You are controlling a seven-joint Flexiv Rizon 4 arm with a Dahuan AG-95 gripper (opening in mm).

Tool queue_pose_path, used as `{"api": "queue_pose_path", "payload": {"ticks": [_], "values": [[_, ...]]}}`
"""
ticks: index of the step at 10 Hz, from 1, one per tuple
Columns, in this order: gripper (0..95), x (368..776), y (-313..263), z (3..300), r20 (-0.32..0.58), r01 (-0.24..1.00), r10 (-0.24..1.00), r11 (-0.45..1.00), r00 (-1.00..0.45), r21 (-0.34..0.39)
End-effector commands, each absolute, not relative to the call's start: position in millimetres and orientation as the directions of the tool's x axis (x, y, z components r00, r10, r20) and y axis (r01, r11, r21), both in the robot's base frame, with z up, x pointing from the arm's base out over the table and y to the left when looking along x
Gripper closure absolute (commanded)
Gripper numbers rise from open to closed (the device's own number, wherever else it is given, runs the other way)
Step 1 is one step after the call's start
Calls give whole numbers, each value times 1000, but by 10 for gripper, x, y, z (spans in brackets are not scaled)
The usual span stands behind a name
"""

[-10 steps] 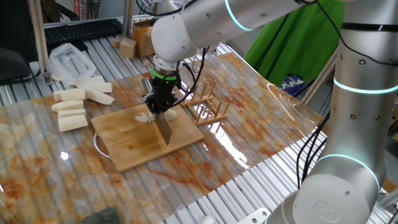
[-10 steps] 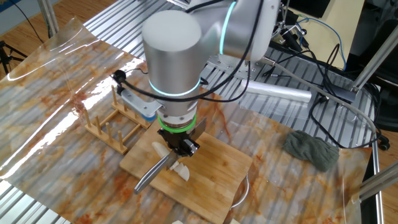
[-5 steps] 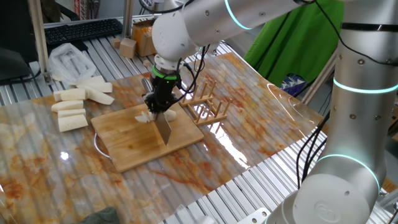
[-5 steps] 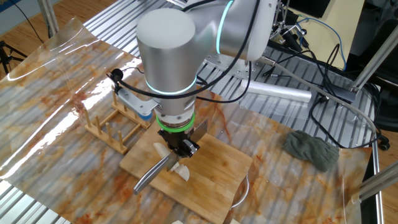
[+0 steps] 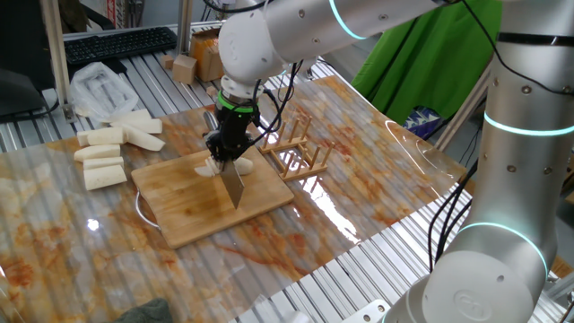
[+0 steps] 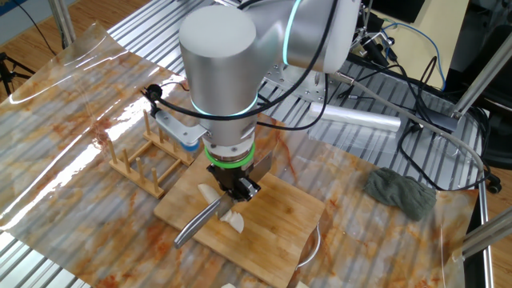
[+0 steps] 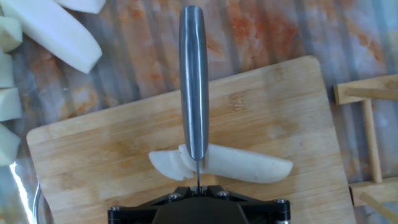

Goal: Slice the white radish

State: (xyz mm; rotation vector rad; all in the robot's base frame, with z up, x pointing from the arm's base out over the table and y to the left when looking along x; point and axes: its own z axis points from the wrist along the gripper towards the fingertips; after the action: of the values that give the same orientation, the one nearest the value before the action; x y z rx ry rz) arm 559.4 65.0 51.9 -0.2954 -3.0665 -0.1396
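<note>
gripper (image 6: 238, 190) clamped on the knife (image 7: 193, 81), pointing down; white radish (image 7: 245, 164) lies on the cutting board (image 7: 118, 155) right under the jaws, long axis square to the blade, slices (image 7: 166, 163) one side, uncut bulk the other

One fixed view stands off a worktop corner, angled down across the cutting board (image 5: 212, 198) toward a keyboard (image 5: 117, 42) behind. The other fixed view looks down from the opposite side, nearer. The hand view points straight down, close above the board. All three share the board and the wooden rack (image 6: 148, 164).
</note>
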Motion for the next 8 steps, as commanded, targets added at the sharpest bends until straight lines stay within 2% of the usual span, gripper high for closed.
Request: {"api": "queue_pose_path", "payload": {"ticks": [1, 5, 8], "values": [[950, 5586, 612, 534, 52, 153, 151, 988, -987, 35], [950, 5582, 558, 521, 53, 132, 130, 991, -990, 34], [950, 5580, 576, 367, 38, 134, 133, 990, -990, 44]]}}
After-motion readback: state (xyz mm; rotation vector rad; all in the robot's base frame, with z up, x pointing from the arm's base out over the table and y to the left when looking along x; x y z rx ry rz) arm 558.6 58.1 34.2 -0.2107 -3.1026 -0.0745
